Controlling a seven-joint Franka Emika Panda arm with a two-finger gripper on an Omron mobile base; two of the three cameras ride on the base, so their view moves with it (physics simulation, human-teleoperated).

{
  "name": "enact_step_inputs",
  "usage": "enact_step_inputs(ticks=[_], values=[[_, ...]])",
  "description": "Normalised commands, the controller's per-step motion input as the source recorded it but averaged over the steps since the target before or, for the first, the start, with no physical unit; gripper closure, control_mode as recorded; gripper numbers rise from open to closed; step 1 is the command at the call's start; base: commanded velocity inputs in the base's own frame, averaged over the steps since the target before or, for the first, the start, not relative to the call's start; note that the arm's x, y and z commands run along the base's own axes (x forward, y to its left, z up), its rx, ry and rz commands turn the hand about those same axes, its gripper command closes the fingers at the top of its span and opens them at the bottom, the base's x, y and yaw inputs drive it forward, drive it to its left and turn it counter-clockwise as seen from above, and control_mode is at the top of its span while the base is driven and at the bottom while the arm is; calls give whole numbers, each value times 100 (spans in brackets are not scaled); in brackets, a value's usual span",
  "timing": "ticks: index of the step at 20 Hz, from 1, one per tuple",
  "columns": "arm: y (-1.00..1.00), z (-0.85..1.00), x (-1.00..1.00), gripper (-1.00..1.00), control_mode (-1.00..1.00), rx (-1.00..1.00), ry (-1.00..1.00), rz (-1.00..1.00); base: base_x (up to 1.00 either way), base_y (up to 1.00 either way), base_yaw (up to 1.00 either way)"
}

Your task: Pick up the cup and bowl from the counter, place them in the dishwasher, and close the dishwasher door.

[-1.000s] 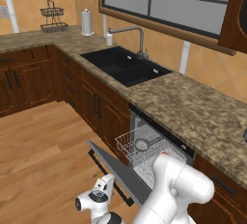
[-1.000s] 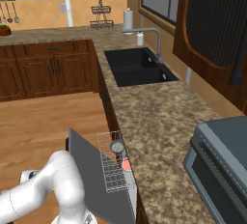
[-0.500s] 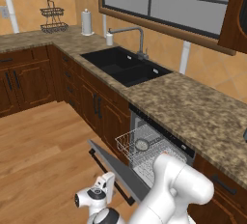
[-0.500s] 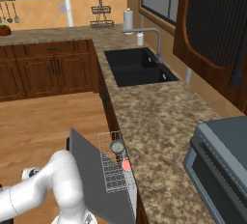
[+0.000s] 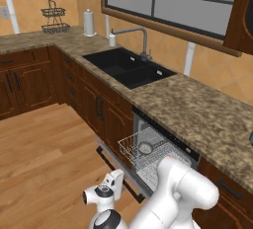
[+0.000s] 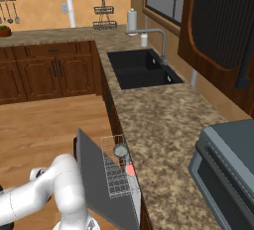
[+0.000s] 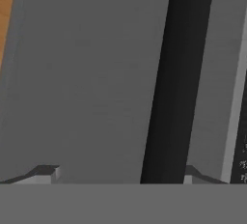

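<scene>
Hand view: claw [image 7: 118, 172] fingers apart, straddling black bar handle [image 7: 166, 83] at 12 o'clock; dishwasher door [image 7: 87, 73] rigid, hinged — take handle.

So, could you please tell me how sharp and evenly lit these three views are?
Left base view: flat even light, soft edges, the wire rack slightly jagged. Right base view: equally even, no glare on the counter. Hand view: very close on the dishwasher door, smooth grey with the black handle soft-edged.
</scene>
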Motion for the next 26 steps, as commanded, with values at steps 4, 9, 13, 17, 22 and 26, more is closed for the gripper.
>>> enact_step_inputs(ticks=[4, 9, 13, 17, 22, 26], values=[[-93, 0, 64, -100, -100, -38, -14, -30, 0, 0, 0], [-92, 0, 60, -100, -100, -39, -15, -31, 0, 0, 0], [-97, 0, 58, -100, -100, -35, -13, -32, 0, 0, 0], [-100, 0, 62, -100, -100, -30, -8, -32, 0, 0, 0], [-100, -6, 76, -100, -100, -23, -2, -31, 0, 0, 0], [-100, -29, 73, -100, -100, -20, 0, -29, 0, 0, 0]])
